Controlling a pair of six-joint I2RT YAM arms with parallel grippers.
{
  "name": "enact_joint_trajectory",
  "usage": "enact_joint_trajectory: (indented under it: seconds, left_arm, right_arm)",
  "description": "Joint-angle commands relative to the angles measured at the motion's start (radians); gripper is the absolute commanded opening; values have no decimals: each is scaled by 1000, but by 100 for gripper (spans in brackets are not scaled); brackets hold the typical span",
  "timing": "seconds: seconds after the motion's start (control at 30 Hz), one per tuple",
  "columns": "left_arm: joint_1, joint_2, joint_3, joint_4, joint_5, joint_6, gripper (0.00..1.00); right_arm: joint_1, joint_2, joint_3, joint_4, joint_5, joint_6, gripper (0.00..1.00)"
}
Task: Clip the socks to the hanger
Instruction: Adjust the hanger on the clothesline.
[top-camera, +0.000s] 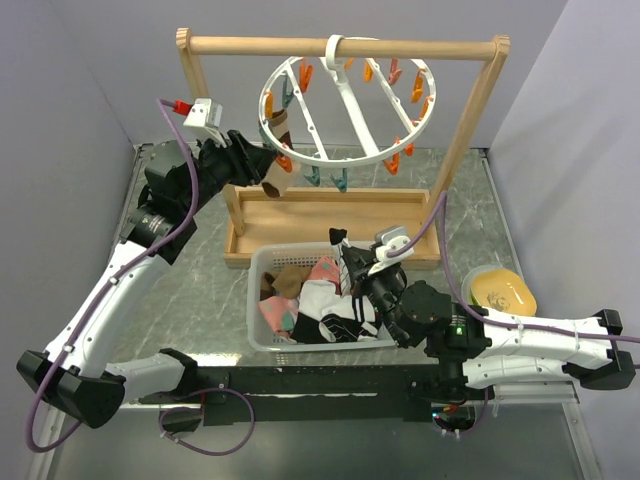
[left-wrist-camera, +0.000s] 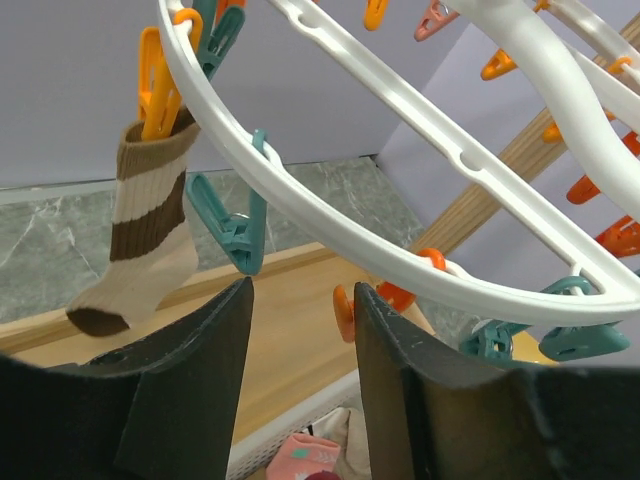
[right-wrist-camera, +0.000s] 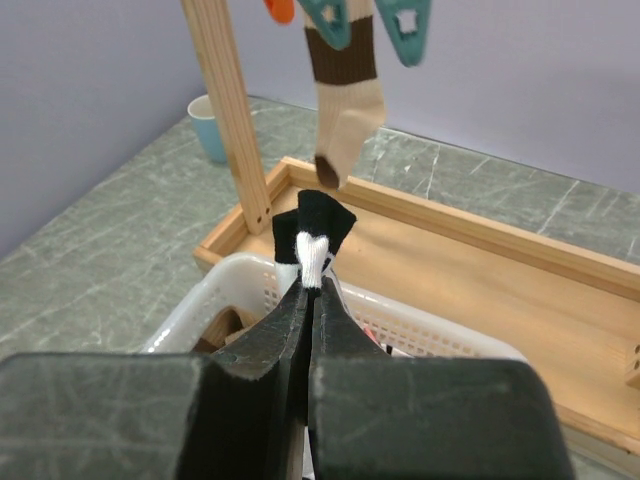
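Hanger (top-camera: 345, 160) hung from the wooden frame (top-camera: 340, 45), with one brown-striped sock (left-wrist-camera: 150, 230) pegged on its left rim. The other socks (top-camera: 300, 300) sat in the white basket (top-camera: 254, 300) on the bench (top-camera: 190, 300). Right pincer (right-wrist-camera: 310, 288) was clamped on a black-and-white sock (right-wrist-camera: 315, 235), held just above the basket. Left pincer (left-wrist-camera: 303, 290) stood half-open and empty, just under a teal peg (left-wrist-camera: 235, 225). My read: second sock was in hand. Next move needs the left to squeeze that peg while the right feeds the cuff in.

A frame (top-camera: 240, 45) stands in a tray (top-camera: 300, 205) at the tabletop's (top-camera: 200, 290) back, with the hanger (top-camera: 348, 105) on its crossbar. A hung sock (top-camera: 275, 168) dangles at the hanger's left rim, the left gripper (top-camera: 258, 165) beside it. Before the tray sits a basket (top-camera: 258, 300) of socks (top-camera: 300, 300). Above it is the right gripper (top-camera: 347, 258), a raised sock (top-camera: 337, 238) between its jaws. A bowl (top-camera: 500, 290) lies right of the basket.
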Motion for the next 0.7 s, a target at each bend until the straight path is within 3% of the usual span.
enact_joint_trajectory:
  seconds: [0.0,0.1,0.2,0.27,0.3,0.33,0.4,0.53,0.67]
  left_arm:
    - [1,-17,38,16,2,-14,51]
    - [3,-35,30,21,28,-21,53]
    - [3,-58,9,27,54,-14,63]
    - [6,-70,-11,30,88,-12,78]
    - [10,-82,-17,29,103,-18,94]
    - [17,-89,-23,30,143,-23,99]
    - [27,-113,-54,44,181,-33,99]
    - [61,-162,-118,96,388,-55,100]
    - [121,-250,-212,9,543,-153,99]
  right_arm:
    - [14,-7,41,-8,7,22,0]
    - [14,-13,40,-19,14,23,0]
    - [17,-12,46,-31,17,22,0]
    - [18,-7,49,-31,15,23,0]
    - [17,-7,50,-31,17,22,0]
    - [18,-4,53,-31,17,23,0]
    - [18,-2,58,-30,15,22,0]
    - [18,-4,60,-30,15,16,0]
    - [17,-24,46,-34,14,16,0]
